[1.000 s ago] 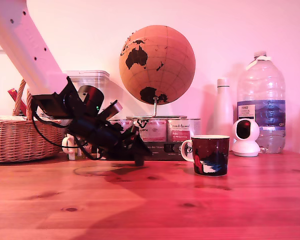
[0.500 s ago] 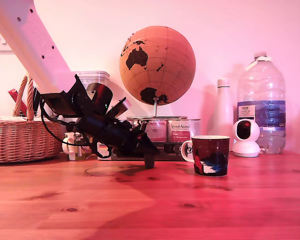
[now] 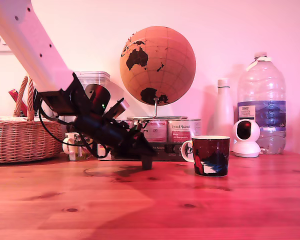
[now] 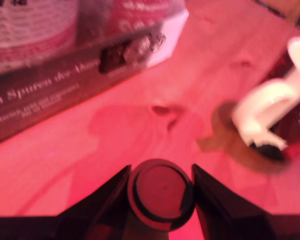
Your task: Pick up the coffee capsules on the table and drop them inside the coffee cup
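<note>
- The dark box (image 4: 65, 95) just beyond the hand (image 4: 161, 197) carries pale lettering that seems to begin "Spuren der"; the rest is too blurred to read.
- The tins (image 3: 165, 129) behind the hand have pink labels I cannot make out.
- The white arm (image 3: 27, 42) slants down steeply, the hand low over the counter (image 3: 190, 200).
- The hand is clamped on a dark capsule (image 4: 162, 192), its flat round end showing.
- The coffee cup (image 3: 210, 155) stands near the hand, ahead of its tip.

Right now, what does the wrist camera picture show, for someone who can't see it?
The robot's hand pinches a small round coffee pod between two dark fingers, above a red-lit wooden table. A blurry mug with a white handle lies ahead; a dark lettered box is beyond.
</note>
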`<state>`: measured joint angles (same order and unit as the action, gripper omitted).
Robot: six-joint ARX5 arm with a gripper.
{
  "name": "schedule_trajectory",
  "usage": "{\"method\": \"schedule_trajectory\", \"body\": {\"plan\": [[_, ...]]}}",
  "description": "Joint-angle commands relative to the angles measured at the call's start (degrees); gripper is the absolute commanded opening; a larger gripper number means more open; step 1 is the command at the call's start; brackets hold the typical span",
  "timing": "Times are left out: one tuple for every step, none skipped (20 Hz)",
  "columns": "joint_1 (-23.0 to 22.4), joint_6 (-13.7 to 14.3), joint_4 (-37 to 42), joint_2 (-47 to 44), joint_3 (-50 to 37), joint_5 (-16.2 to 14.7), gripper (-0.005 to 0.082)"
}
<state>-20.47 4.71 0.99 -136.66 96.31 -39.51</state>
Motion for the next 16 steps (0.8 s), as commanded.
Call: {"method": "schedule_trajectory", "body": {"plan": [[0.3,1.9,-1.6,2.7,-0.3,-0.2,0.0212],[0.3,2.9,-2.6,3.7,-0.3,0.0,0.0212],[0.3,3.5,-3.7,4.5,-0.3,0.3,0.0212],[0.3,3.6,-5.0,5.4,-0.3,1.0,0.0212],[0.3,4.9,-6.5,6.3,-0.3,1.5,0.0213],[0.3,6.4,-7.8,6.9,-0.3,2.0,0.0213],[0.3,6.4,-9.4,7.7,-0.3,2.5,0.0213],[0.2,8.0,-10.7,8.3,-0.3,2.6,0.0213],[0.2,8.6,-12.5,8.9,-0.3,2.6,0.0213],[0.2,9.3,-14.5,9.5,-0.3,2.5,0.0213],[0.2,9.3,-16.0,10.0,-0.3,2.5,0.0213],[0.2,10.1,-17.0,10.4,-0.3,2.5,0.0213],[0.1,10.4,-17.6,10.8,-0.3,2.7,0.0213],[0.0,10.4,-18.3,11.1,-0.3,3.3,0.0213],[-0.2,10.4,-19.1,11.2,-0.3,3.6,0.0213],[-0.2,10.3,-19.8,11.4,-0.3,3.6,0.0213]]}}
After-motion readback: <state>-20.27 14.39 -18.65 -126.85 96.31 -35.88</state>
